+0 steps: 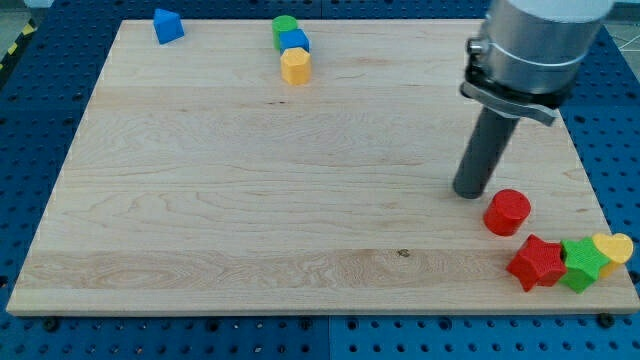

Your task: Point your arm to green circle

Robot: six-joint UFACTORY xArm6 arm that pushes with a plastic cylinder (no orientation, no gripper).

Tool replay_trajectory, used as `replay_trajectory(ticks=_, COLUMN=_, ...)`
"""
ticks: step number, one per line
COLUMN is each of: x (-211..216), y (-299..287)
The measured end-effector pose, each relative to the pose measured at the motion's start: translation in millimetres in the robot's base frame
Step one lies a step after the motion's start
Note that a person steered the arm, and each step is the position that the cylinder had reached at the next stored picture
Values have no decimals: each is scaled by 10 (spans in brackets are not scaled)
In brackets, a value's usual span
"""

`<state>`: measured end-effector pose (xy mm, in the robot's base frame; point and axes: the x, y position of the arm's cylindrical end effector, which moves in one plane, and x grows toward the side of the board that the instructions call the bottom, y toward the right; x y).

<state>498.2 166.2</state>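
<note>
The green circle (284, 27) stands near the board's top edge, left of centre top. A blue block (295, 41) touches it on its lower right, and a yellow hexagon-like block (295, 66) sits just below that. My tip (469, 192) rests on the board at the view's right, far from the green circle, down and to the right of it. A red circle (508, 212) lies just right of and below the tip.
A blue triangle-like block (167, 26) sits at the top left. A red star (536, 262), a green star (581, 264) and a yellow heart (614, 248) cluster at the bottom right corner. The wooden board (250, 200) lies on a blue pegboard table.
</note>
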Motion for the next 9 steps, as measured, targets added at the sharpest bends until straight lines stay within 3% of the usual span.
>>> replay_trajectory(ticks=4, x=190, y=332)
replay_trajectory(ticks=5, x=-165, y=32)
replay_trajectory(ticks=8, x=-1465, y=-2616)
replay_trajectory(ticks=9, x=-2118, y=-3272)
